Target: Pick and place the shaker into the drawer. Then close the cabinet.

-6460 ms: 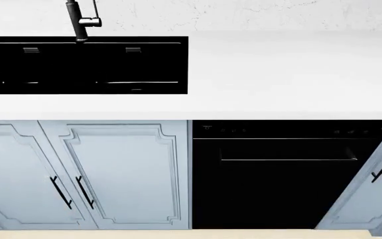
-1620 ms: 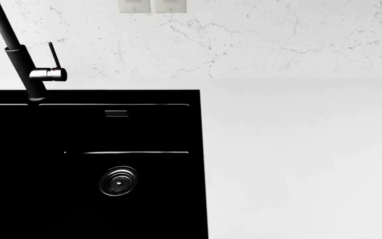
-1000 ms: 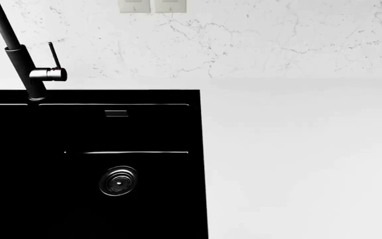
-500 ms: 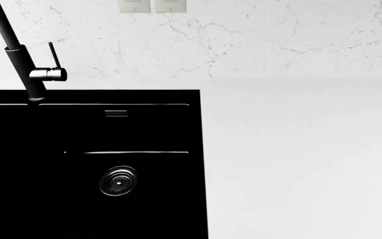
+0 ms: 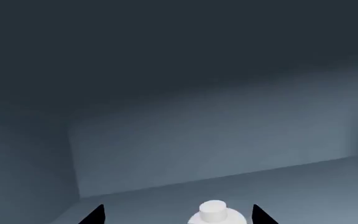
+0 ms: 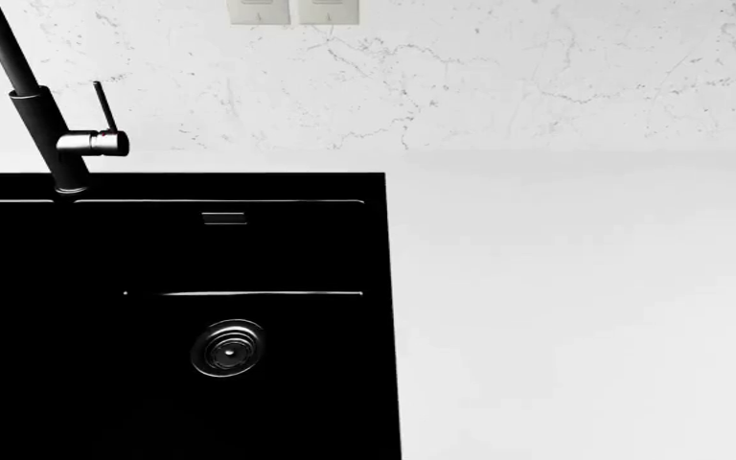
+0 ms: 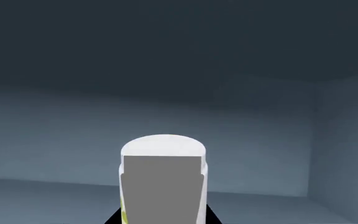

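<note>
In the right wrist view, my right gripper is shut on the shaker, an upright white cylinder with a grey label and a yellow-green mark. Black fingertips press both its sides. Behind it are the smooth pale blue-grey walls of the drawer. In the left wrist view, my left gripper stands open inside the same kind of blue-grey box, the drawer. A white round-shouldered object with a small cap sits between its fingertips, touching neither. The head view shows no arm, and the cabinet fronts are out of view.
The head view looks down on a black sink with a round drain and a dark faucet. A white countertop runs to the right, with a marble backsplash behind.
Nothing has moved in the head view over the last 1.6 seconds. Compared with 6.5 seconds ago, that view has closed in on the sink and counter, and the cabinet fronts have dropped out of sight.
</note>
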Controlling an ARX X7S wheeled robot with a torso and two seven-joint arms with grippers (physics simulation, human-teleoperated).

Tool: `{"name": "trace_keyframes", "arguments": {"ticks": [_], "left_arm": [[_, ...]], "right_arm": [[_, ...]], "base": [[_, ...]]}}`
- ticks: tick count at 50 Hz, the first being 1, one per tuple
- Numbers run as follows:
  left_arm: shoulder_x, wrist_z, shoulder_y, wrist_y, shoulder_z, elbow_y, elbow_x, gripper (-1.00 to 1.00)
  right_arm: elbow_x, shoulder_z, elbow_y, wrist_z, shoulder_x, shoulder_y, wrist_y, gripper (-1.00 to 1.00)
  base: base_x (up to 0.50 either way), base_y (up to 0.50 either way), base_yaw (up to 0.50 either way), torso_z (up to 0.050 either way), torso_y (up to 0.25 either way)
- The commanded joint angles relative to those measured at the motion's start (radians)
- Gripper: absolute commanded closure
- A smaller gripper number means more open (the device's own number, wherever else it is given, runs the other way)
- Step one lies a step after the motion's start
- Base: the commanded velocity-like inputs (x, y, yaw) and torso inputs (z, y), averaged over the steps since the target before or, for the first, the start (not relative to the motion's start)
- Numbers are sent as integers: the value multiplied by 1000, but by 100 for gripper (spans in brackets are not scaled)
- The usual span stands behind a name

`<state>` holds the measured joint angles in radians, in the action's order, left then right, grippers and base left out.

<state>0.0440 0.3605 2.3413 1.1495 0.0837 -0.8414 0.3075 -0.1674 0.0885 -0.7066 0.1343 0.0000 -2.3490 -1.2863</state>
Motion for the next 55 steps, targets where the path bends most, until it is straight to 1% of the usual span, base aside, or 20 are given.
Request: {"name": "trace_keyframes", "arguments": {"ticks": [1,6,11,14,17,24,27,33,43,53,55], "left_arm": [[5,-61,-19,-123,-29,93,-17,-100],[10,-81,-25,-163,-13,120,-12,-100],[5,-76,-28,-164,-22,144,-32,-100],[0,-59,-28,-122,-46,142,-59,-100],[-6,-47,-23,-73,-96,143,-100,-100],[-11,-31,-17,7,-125,126,-144,-100],[-8,-31,-20,34,-110,113,-145,-100],[6,-56,-24,61,-42,55,-112,-100],[16,-63,-62,74,21,63,-90,-100],[22,-65,-97,86,20,97,-101,-100],[24,-52,-126,134,11,106,-111,-100]], "right_arm": [[-30,3,3,32,0,-7,1,100],[-48,0,8,48,0,-7,-4,100],[-54,0,14,54,0,-7,-10,100],[-54,3,21,56,0,-7,-17,100],[-61,3,26,62,0,-7,-21,100],[-72,2,30,69,0,-7,-25,100],[-73,2,29,71,0,-7,-25,100],[-74,-3,17,68,0,-7,-19,100],[-78,-8,4,69,1,-7,-11,100],[-82,-7,0,71,1,-7,-9,100],[-82,-4,-2,74,1,-7,-9,100]], "base": [[0,0,0,0,0],[0,0,0,0,0],[0,0,0,0,0],[0,0,0,0,0],[0,0,0,0,0],[0,0,0,0,0],[0,0,0,0,0],[0,0,0,0,0],[0,0,0,0,0],[0,0,0,0,1],[0,0,0,0,0]]}}
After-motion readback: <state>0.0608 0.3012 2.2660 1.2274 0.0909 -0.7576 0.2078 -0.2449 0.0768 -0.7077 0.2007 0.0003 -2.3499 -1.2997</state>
